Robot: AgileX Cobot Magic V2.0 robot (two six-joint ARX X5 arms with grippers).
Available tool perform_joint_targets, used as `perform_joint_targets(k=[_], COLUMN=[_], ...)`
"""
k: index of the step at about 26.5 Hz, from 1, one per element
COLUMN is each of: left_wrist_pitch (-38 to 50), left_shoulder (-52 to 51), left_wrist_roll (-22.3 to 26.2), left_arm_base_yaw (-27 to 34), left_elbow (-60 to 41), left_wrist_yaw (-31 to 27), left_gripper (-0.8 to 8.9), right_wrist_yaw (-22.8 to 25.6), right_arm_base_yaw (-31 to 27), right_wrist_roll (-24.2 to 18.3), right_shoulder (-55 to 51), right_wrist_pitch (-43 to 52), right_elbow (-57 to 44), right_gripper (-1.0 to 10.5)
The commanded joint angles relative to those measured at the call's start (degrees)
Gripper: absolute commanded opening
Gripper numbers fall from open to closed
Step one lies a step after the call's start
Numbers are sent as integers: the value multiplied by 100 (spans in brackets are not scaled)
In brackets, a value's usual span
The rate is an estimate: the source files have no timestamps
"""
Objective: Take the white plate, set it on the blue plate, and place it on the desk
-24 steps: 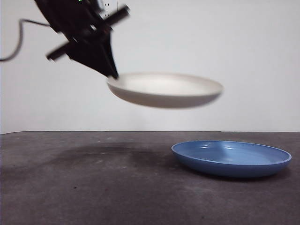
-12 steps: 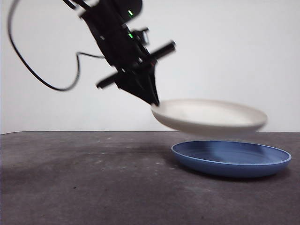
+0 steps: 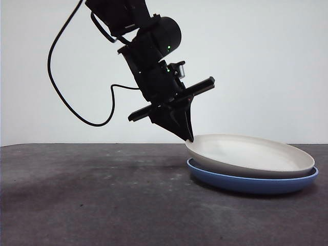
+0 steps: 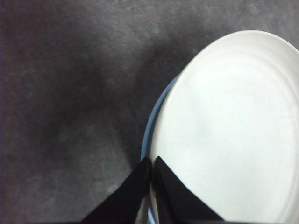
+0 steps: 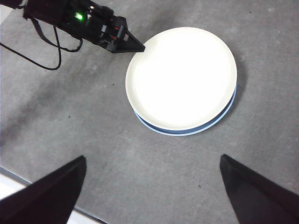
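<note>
I'm seeing the white plate (image 3: 250,155) held tilted over the blue plate (image 3: 252,182), slightly off-centre so a blue crescent is showing along one side, the blue plate resting on the desk (image 3: 92,200). I'm holding the left gripper (image 3: 188,136) pinched narrowly on the white plate's rim at the edge facing the open desk, with the arm slanting down from above. Releasing and backing away along that slant looks like the clean exit to me. My right gripper (image 5: 152,186) is hanging well above, jaws spread wide, holding nothing.
</note>
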Motion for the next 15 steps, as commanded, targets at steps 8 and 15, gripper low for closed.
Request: perform_joint_targets(k=[8,15], left_wrist_pitch=[28,9], left_shoulder=[203,197], left_wrist_roll=[-28,39], left_arm_base_yaw=[-61,-129], left_elbow=[164,181], left_wrist_yaw=[26,28], left_gripper=[222,377], right_wrist_yaw=[35,57], right_arm_base_yaw=[24,24], right_wrist_roll=[59,59], right_shoulder=[22,22], right_wrist_pitch=[35,35], right_elbow=[114,114], right_gripper=[460,460])
